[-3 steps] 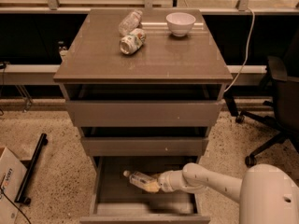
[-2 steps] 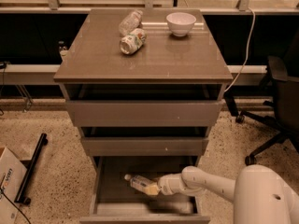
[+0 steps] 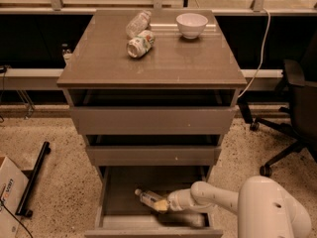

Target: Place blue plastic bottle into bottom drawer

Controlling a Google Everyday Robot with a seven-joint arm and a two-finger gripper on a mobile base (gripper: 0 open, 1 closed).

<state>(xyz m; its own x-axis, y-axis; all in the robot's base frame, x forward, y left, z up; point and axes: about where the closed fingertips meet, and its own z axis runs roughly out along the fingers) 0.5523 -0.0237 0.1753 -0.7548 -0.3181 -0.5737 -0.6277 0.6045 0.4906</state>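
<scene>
The blue plastic bottle [image 3: 147,198], small and clear with a white cap and a pale label, is inside the open bottom drawer [image 3: 148,230] of the grey-brown cabinet, tilted with its cap toward the upper left. My gripper [image 3: 161,205] reaches into the drawer from the right and is shut on the bottle's lower end, just above the drawer floor. My white arm [image 3: 218,200] runs back to the right over the drawer's right side.
On the cabinet top [image 3: 99,63] lie a clear label-less bottle [image 3: 137,23], a green-and-white drinks can [image 3: 140,43] and a white bowl [image 3: 191,25]. The two upper drawers stand slightly open. An office chair [image 3: 297,98] is at right; a cardboard box [image 3: 7,192] and black bar [image 3: 32,180] at left.
My gripper and the bottle have shifted slightly left and deeper into the bottom drawer. The things on the cabinet top have not moved.
</scene>
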